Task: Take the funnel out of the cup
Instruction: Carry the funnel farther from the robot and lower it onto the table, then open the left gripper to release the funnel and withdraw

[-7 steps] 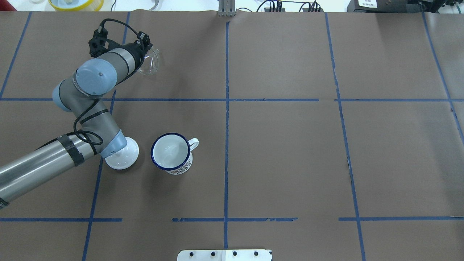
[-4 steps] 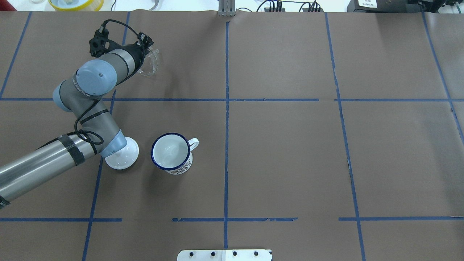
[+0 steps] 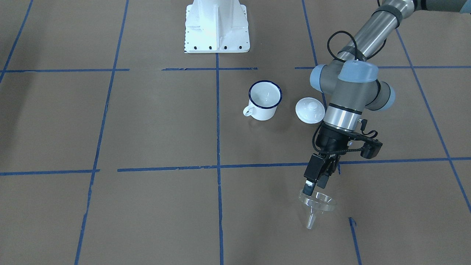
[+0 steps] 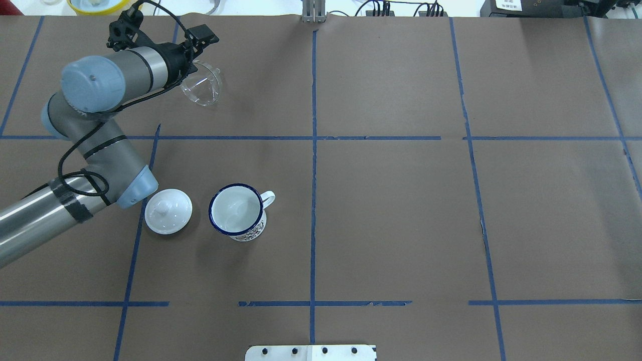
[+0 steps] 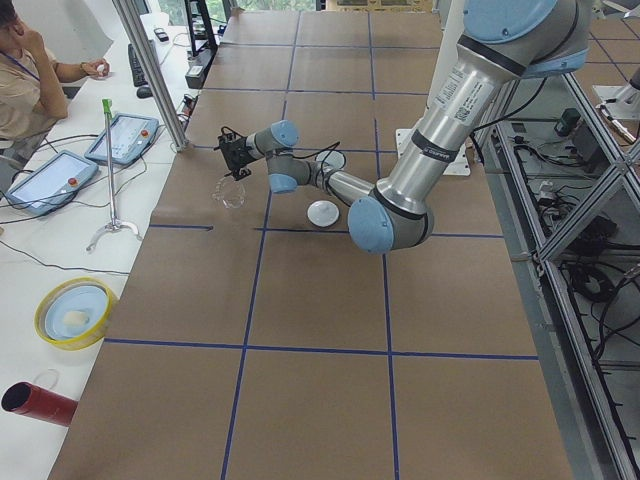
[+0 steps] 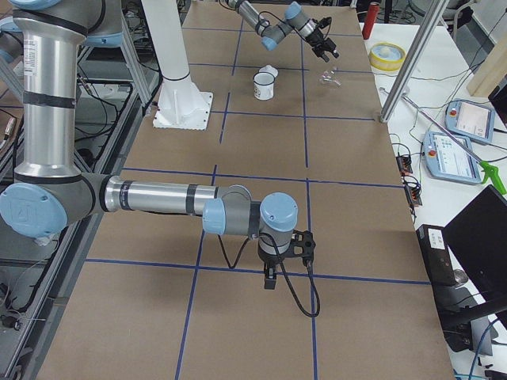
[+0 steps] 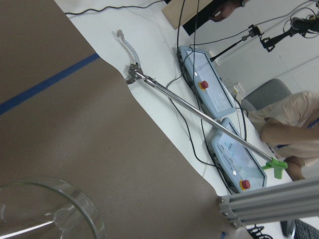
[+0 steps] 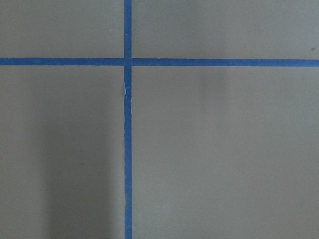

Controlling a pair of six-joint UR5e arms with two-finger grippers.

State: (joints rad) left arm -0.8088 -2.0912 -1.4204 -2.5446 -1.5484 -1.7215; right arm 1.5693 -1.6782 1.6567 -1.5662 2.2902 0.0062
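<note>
FUNNEL OUT OF THE CUP: At lower right of the front-facing view, my left gripper point(image 3: 314, 186) has let go of the funnel point(image 3: 317, 203), jaws wide open. The funnel is directly below the gripper, bowl up, its long axis near vertical and its spout pointing down at the table point(image 3: 147, 121). I cannot tell whether the tip touches. The cup point(image 3: 265, 100) stands empty and well apart, up and to the left near the frame's centre, with a lid point(image 3: 310, 109) just beside it. My right gripper point(image 6: 271, 277), low in the right-side view, is far from both, and it stands wide open. The release, which was the left arm's job, is done.
</note>
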